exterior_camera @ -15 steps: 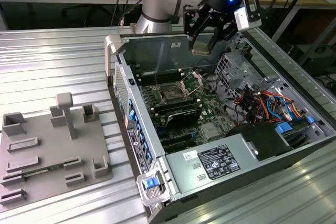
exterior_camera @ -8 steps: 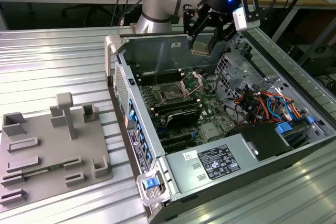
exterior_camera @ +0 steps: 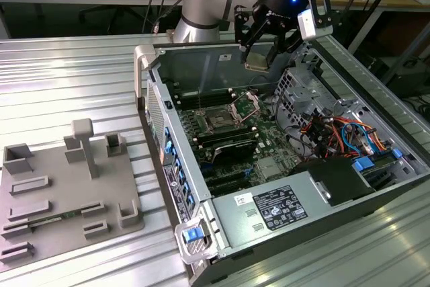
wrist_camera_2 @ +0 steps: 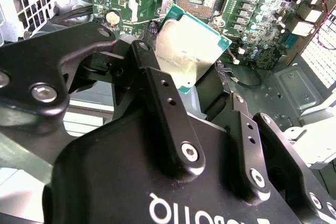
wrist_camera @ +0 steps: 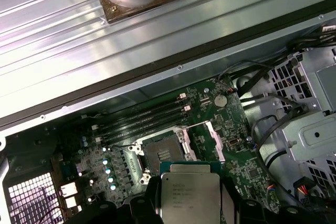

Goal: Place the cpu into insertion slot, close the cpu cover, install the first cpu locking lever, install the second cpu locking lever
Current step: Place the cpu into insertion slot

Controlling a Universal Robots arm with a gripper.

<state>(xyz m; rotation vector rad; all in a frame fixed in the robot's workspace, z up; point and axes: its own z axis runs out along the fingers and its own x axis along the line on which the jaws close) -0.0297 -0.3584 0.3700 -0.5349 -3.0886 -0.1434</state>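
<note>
Your gripper [exterior_camera: 261, 53] is clenched on the cpu [wrist_camera_2: 190, 43], held by its edges between the jaws. Below and beyond the jaws, the insertion slot [wrist_camera: 161, 153] lies open, with the cpu cover [wrist_camera: 216, 140] raised beside it. Lowering the chip tilted or off-centre could likely bend socket pins.
</note>
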